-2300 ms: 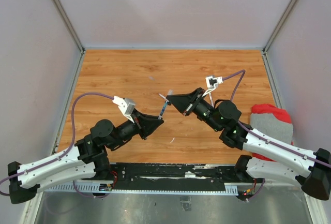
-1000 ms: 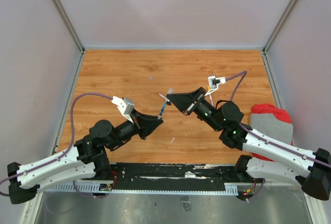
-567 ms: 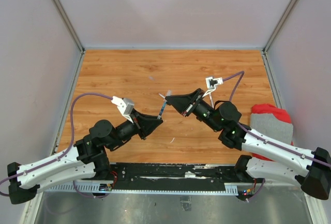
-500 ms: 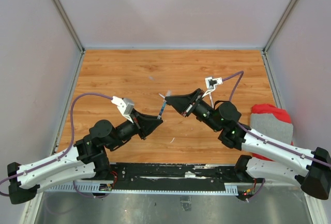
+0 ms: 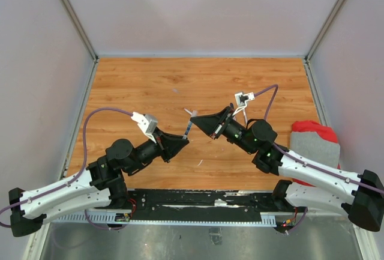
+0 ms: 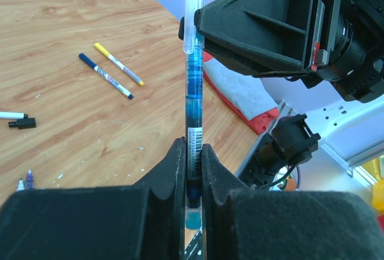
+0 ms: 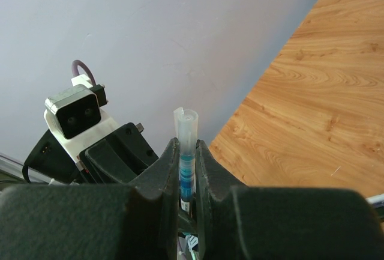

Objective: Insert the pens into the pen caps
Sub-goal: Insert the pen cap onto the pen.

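Pen [image 6: 193, 116], blue-inked, is held roughly level over the centre of the worktop [image 6: 72, 44], its lower barrel clamped in the closed left tool [image 6: 192, 152]. Clear cap [image 6: 191, 14] covers its 12 o'clock end, pinched by the closed right tool [image 7: 187, 152]. Two capped pens [image 6: 105, 75] lie beyond at 10 o'clock.

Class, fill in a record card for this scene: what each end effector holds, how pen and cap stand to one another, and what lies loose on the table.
left end effector: shut on the blue pen, gripping its lower part
right end effector: shut on the clear cap
pen and cap: in line, cap over the pen's tip end; depth unclear
loose on table: yellow pen and dark blue pen, side by side
right edge: red and grey cloth
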Motion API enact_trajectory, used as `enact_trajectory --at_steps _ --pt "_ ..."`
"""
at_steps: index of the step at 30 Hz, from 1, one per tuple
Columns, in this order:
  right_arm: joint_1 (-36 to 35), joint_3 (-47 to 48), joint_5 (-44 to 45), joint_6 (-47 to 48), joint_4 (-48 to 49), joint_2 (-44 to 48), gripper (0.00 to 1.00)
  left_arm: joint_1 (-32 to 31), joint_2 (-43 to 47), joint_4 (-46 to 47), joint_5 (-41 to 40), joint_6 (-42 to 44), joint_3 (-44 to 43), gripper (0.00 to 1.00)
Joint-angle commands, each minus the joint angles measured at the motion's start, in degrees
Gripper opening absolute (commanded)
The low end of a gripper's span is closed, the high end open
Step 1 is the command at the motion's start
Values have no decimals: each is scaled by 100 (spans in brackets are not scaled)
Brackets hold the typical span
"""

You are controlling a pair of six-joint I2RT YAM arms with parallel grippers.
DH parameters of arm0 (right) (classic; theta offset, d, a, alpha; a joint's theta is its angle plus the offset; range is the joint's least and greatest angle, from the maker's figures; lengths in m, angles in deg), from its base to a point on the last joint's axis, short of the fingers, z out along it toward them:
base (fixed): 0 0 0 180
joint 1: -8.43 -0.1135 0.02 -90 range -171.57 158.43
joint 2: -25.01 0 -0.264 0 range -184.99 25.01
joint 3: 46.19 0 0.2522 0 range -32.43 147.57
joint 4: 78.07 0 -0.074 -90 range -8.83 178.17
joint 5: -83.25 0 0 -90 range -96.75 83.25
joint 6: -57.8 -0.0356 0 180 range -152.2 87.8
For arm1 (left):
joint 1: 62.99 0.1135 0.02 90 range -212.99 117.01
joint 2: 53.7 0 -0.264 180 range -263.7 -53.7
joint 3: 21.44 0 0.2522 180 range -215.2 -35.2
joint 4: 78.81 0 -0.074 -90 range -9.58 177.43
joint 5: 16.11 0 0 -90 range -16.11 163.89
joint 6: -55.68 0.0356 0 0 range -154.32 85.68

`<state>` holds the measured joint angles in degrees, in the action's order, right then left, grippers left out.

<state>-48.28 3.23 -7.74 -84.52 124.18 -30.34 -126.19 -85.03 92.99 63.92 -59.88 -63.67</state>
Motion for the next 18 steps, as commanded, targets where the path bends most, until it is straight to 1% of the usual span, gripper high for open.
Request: enact_trajectory --at_steps 1,10,16,18 --pt "7 -167 -376 -155 217 -117 6 -47 18 199 -131 48 -27 0" --pt "-77 -321 -499 -287 540 -358 18 -49 -22 226 -122 51 -37 0" --pt "-77 -313 -342 -274 516 -237 21 -46 12 208 -132 59 -36 0" --pt "-73 -276 -259 -318 504 -207 18 -44 29 231 -156 53 -21 0"
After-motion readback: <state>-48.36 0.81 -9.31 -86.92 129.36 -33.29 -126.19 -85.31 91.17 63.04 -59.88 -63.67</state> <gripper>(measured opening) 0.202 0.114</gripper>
